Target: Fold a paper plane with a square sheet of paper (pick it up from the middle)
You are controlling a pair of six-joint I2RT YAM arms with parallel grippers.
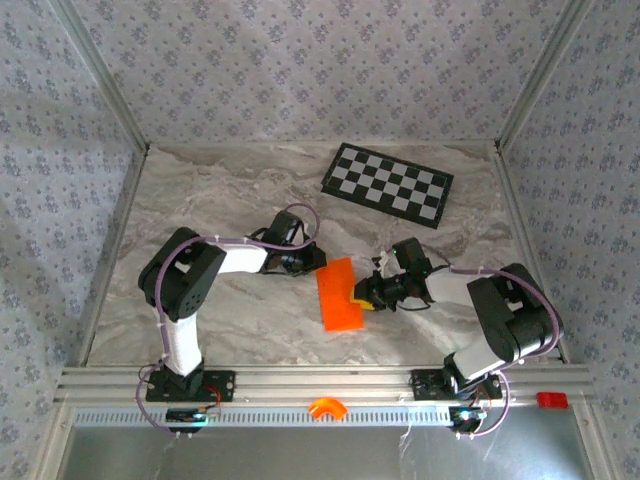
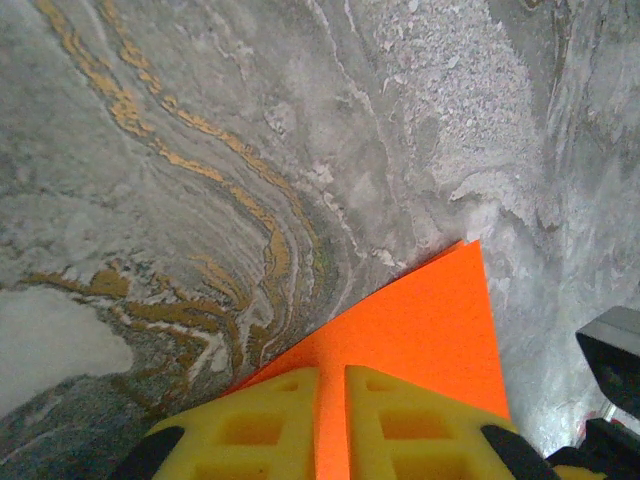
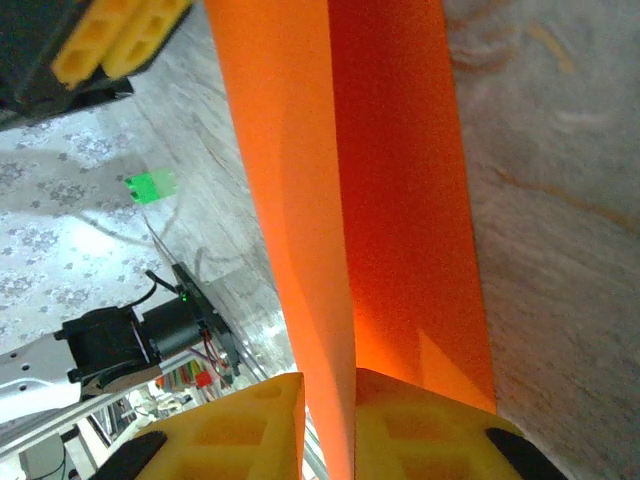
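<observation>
The square sheet of paper (image 1: 338, 300), bright orange and folded to a long narrow shape, lies on the marble table (image 1: 230, 190) between the arms. My left gripper (image 1: 312, 264) is at its far left corner. In the left wrist view its yellow fingers stand almost together on the paper (image 2: 420, 330), and the left gripper (image 2: 333, 375) is part open, with orange showing in the thin slit. My right gripper (image 1: 362, 297) is at the paper's right edge. In the right wrist view a raised fold of the paper (image 3: 390, 180) runs between the fingers of the right gripper (image 3: 330, 385), which is closing on it.
A black-and-white checkerboard (image 1: 388, 183) lies at the back right. A small orange arch-shaped part (image 1: 326, 407) sits on the front rail, a red piece (image 1: 551, 400) at the right. A tiny green piece (image 3: 150, 185) shows in the right wrist view. Patterned walls close in three sides.
</observation>
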